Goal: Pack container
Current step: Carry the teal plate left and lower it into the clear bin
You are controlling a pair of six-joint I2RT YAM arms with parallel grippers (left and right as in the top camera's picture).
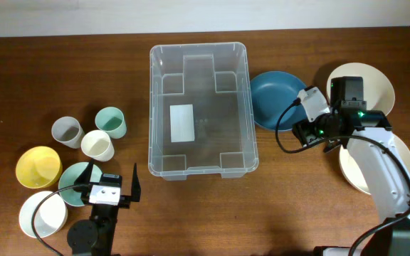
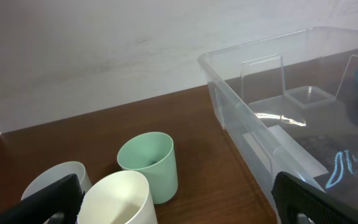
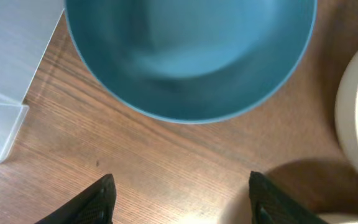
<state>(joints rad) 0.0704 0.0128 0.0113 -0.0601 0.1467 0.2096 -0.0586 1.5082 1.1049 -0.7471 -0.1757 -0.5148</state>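
Blue bowl (image 3: pixel 191 56), wood table (image 3: pixel 160 155) — right gripper (image 3: pixel 180 180) parted

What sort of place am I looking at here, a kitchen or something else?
Probably a robotics lab bench rather than a kitchen. The left arm and right arm stand at a bare wooden table, with an empty clear container centred between cups and a blue bowl.

Brown table (image 1: pixel 191 213) with clear container (image 1: pixel 212 139), blue bowl (image 1: pixel 273 99), cups (image 1: pixel 97 144)

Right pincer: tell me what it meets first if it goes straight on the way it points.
Most likely the blue bowl: it lies straight ahead of the open right pincer, and nothing shows between them. Its height against the rim is unclear.
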